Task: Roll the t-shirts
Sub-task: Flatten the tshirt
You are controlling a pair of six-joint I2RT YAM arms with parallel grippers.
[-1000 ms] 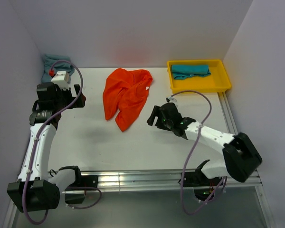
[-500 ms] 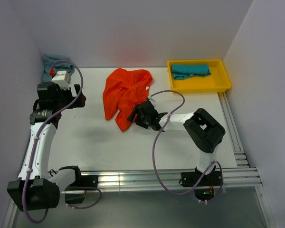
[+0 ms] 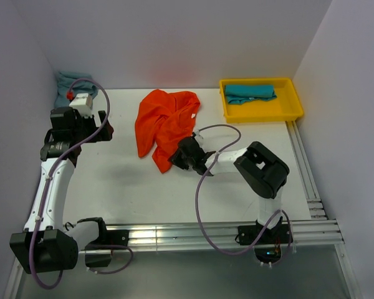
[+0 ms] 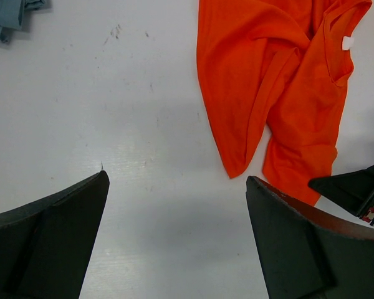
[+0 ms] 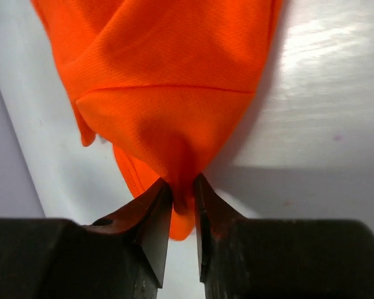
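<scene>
The orange-red t-shirt (image 3: 165, 121) lies crumpled at the back middle of the white table, its lower tip pointing toward me. My right gripper (image 3: 174, 159) is at that tip and, in the right wrist view, is shut (image 5: 182, 184) on a bunched fold of the orange cloth (image 5: 174, 93). My left gripper (image 3: 103, 128) hovers at the far left, open wide (image 4: 174, 180) over bare table, left of the orange t-shirt (image 4: 268, 81). A teal t-shirt (image 3: 249, 93) lies folded in the yellow tray. A grey-blue t-shirt (image 3: 65, 81) sits bunched in the back left corner.
The yellow tray (image 3: 262, 114) stands at the back right against the wall. White walls close in the table on the left, back and right. An aluminium rail (image 3: 174, 233) runs along the near edge between the arm bases.
My right arm swung left from the table's right side to the orange t-shirt's lower tip, and its jaws closed onto the cloth. The left arm has stayed put.
</scene>
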